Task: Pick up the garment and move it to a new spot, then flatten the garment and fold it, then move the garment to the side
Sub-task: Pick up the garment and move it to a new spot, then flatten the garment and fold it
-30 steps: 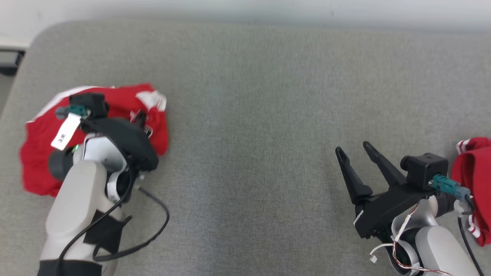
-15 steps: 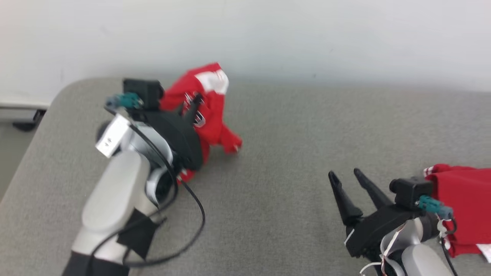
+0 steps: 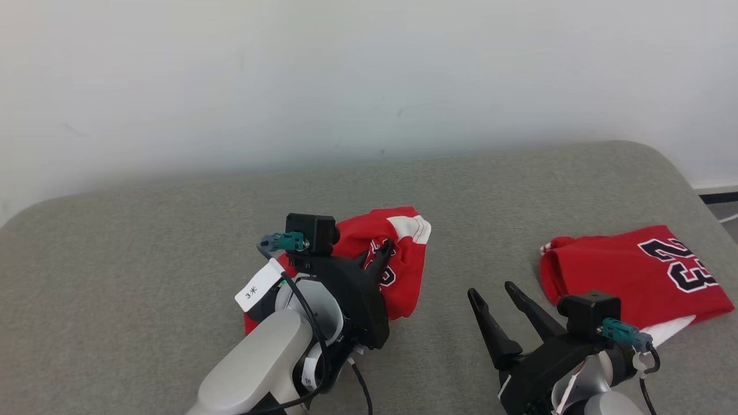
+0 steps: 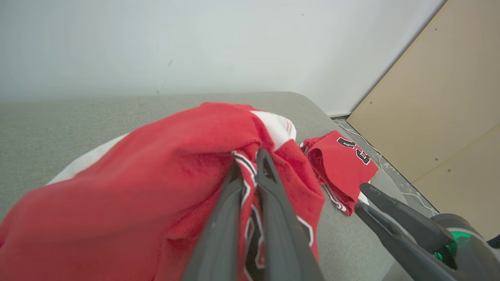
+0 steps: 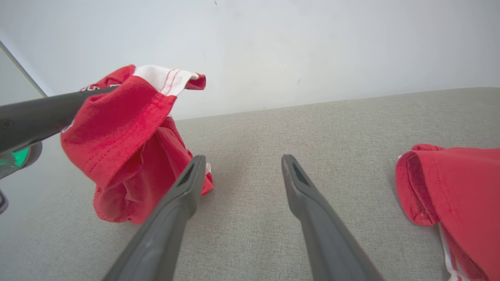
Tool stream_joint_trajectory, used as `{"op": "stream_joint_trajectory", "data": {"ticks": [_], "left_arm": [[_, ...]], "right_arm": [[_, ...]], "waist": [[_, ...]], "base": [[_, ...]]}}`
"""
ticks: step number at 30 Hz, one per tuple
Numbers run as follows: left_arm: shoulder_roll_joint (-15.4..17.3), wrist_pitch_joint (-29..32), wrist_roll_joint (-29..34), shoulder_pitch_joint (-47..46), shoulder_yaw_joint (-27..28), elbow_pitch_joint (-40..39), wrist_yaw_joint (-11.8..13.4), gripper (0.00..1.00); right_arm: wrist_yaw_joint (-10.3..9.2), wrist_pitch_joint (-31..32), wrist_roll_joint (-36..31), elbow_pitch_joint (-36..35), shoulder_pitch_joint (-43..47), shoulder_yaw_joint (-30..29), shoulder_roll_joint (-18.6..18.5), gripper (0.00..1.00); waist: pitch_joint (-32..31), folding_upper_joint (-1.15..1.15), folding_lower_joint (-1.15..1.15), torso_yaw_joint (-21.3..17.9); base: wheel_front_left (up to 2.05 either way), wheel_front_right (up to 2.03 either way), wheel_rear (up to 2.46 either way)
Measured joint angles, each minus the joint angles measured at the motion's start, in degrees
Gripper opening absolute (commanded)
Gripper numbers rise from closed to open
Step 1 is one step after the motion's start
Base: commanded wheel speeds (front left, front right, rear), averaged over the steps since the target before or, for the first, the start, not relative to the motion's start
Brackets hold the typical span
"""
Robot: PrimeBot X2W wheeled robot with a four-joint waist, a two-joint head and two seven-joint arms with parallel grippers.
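Note:
The garment (image 3: 406,271) is a crumpled pair of red shorts with white trim. It hangs bunched from my left gripper (image 3: 383,253), its lower folds touching the grey table (image 3: 144,259) near the middle. In the left wrist view, the left gripper (image 4: 250,162) is shut on a striped edge of the garment (image 4: 168,179). My right gripper (image 3: 491,291) stands open a short way to the right, with nothing between its fingers. The right wrist view has the right gripper (image 5: 243,160) over bare table, with the garment (image 5: 125,128) to its left.
A red jersey (image 3: 634,271) printed with the number 23 lies folded flat at the right, also seen as the folded jersey (image 5: 461,183) beside my right gripper. A pale wall runs behind the table. The table's rounded right edge (image 3: 686,178) is close; a tan panel (image 4: 441,86) stands beyond it.
The head camera has swung up and right. My left gripper, still shut, has lifted the garment off the table's left end and carried it toward the middle. The right gripper has stayed open.

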Motion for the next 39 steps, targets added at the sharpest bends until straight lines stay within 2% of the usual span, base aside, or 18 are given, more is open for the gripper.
{"op": "stream_joint_trajectory", "data": {"ticks": [1, 9, 13, 18, 24, 33, 39], "left_arm": [[0.1, -0.2, -0.5, 0.0, -0.7, 0.5, 0.3, 1.0], [0.1, -3.2, -9.9, -1.6, -5.6, 0.3, 0.4, 1.0], [-0.1, -3.6, -12.3, -5.2, -8.3, 0.8, 0.4, 1.0], [0.0, -4.0, -13.2, -6.7, -8.8, 3.9, 0.4, 1.0], [0.2, -4.6, -10.0, -8.6, -7.0, 10.7, 0.4, 1.0], [6.8, -3.2, -9.4, -6.8, -6.5, 16.2, 0.4, 1.0], [8.9, -1.9, -9.7, -3.8, -5.4, 19.9, 0.4, 1.0]], "right_arm": [[0.01, 0.3, 0.0, -0.1, 0.0, 0.3, 0.0, 1.0], [0.01, 0.4, 0.0, -1.2, -0.2, -0.4, -0.2, 1.0], [-0.64, 0.2, 0.0, -1.4, -0.1, -2.7, -1.3, 1.0], [-1.57, -0.5, 0.5, -1.4, 0.3, -4.4, -1.4, 1.0], [-2.13, -1.3, 1.7, -1.1, 2.7, -5.8, -1.4, 1.0], [-2.78, -2.2, 2.0, -1.1, 4.9, -5.6, -1.2, 1.0], [-2.77, -2.2, 2.0, -1.4, 5.4, -4.2, -0.7, 1.0]], "waist": [[-0.1, 0.0, 0.0, -0.9], [0.6, 0.0, 0.0, -7.3], [1.8, 0.0, 0.01, -8.5], [2.4, 0.01, 0.02, -7.1], [1.4, 0.01, 0.01, -3.9], [-2.1, 0.01, 0.01, -0.3], [-3.8, 0.0, 0.01, 0.0]], "base": [[0.0, 0.0, 0.0], [0.0, 0.0, 0.0], [0.0, 0.0, 0.0], [0.0, 0.0, 0.0], [0.0, 0.0, 0.0], [0.0, 0.0, 0.0], [0.0, 0.0, 0.0]]}}
